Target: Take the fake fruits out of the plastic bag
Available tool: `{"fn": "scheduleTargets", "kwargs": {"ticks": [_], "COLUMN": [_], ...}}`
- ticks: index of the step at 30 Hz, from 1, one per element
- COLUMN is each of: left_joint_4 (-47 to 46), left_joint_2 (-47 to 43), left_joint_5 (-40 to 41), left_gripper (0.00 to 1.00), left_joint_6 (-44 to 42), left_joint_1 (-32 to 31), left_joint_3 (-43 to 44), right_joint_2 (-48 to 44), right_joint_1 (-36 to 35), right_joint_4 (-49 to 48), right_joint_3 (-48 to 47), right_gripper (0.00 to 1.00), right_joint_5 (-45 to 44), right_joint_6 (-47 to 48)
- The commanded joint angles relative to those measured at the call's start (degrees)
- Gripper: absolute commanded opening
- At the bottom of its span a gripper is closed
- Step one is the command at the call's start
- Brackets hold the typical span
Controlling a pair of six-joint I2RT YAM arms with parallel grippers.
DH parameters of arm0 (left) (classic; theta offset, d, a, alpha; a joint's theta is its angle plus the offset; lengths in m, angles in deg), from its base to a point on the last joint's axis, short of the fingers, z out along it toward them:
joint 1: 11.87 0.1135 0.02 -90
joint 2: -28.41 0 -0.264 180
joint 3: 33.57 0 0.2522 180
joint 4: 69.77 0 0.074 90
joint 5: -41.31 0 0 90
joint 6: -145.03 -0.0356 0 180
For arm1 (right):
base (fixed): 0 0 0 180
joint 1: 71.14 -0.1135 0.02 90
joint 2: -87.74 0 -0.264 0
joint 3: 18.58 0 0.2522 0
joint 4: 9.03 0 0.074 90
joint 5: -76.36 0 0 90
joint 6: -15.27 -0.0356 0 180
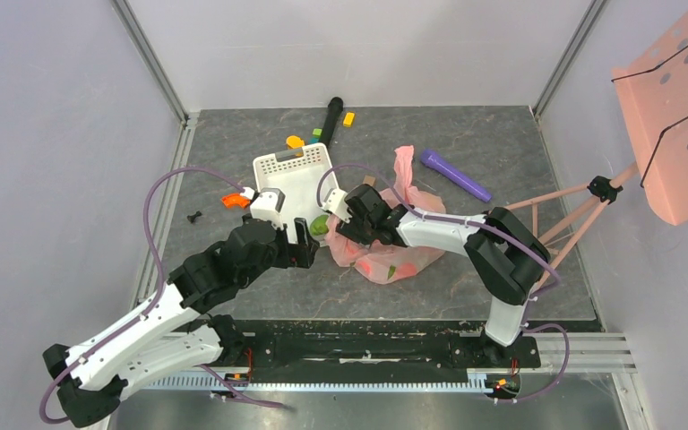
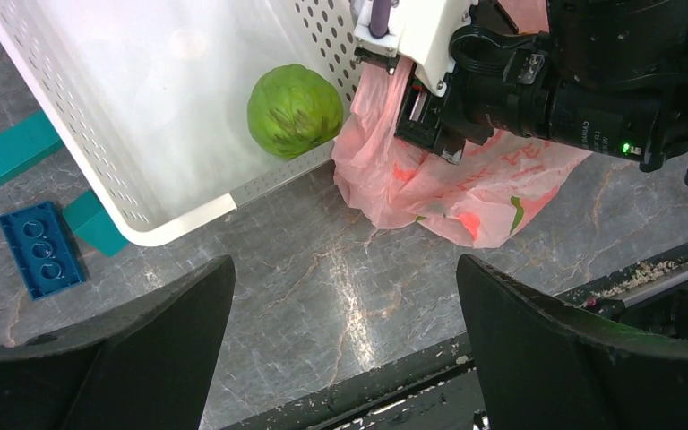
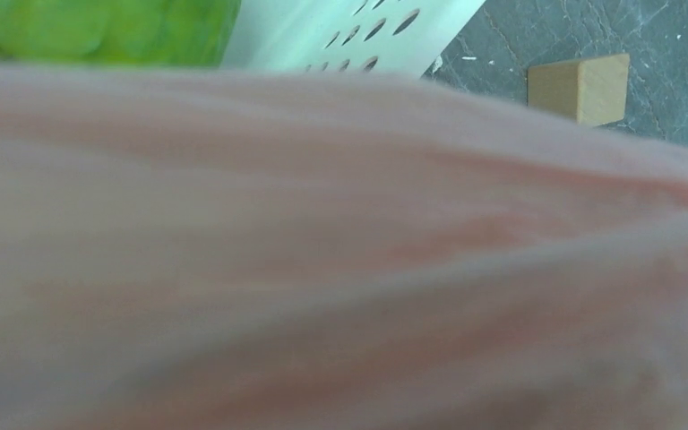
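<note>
The pink plastic bag (image 1: 398,258) lies crumpled just right of the white basket (image 1: 297,164). Red and green shapes are printed on its thin plastic. A green cabbage (image 1: 320,226) (image 2: 294,110) rests inside the basket's near right corner. My right gripper (image 1: 348,231) is pushed into the bag's left end; pink plastic (image 3: 340,251) covers its camera and hides its fingers. My left gripper (image 2: 345,269) hangs open over bare table in front of the basket's corner (image 2: 188,219), holding nothing.
Beyond the bag lie a purple cylinder (image 1: 455,175) and a wooden block (image 3: 578,87). A black cylinder (image 1: 331,116) and small coloured blocks (image 1: 348,118) sit at the back. Blue (image 2: 40,249) and teal blocks (image 2: 9,152) lie left of the basket. A pink perforated stand (image 1: 676,116) is at right.
</note>
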Motion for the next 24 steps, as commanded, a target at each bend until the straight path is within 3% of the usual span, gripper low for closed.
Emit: {"fn": "scheduleTargets", "kwargs": {"ticks": [1,8,24], "left_joint_4": [-0.7,-1.4,-3.9], "left_joint_2": [-0.6,-0.2,0.5], "left_joint_5": [-0.7,-1.5,-5.8], "left_gripper": [1.0,1.0,1.0], "left_joint_6": [-2.0,-1.8,-1.7], "left_joint_1": [0.5,0.7,0.8], "left_joint_3": [-0.5,-0.6,-0.2], "right_joint_2": [-1.9,-9.7,-24.3], "right_joint_1": [0.1,0.0,0.0], "right_joint_4": [0.9,5.7,18.6], "right_joint_3": [0.0,0.8,5.3], "right_gripper": [0.53,0.44,0.48], "right_joint_5": [-1.1,2.4,5.0], "right_joint_6": [-2.8,-5.5,-13.7]}}
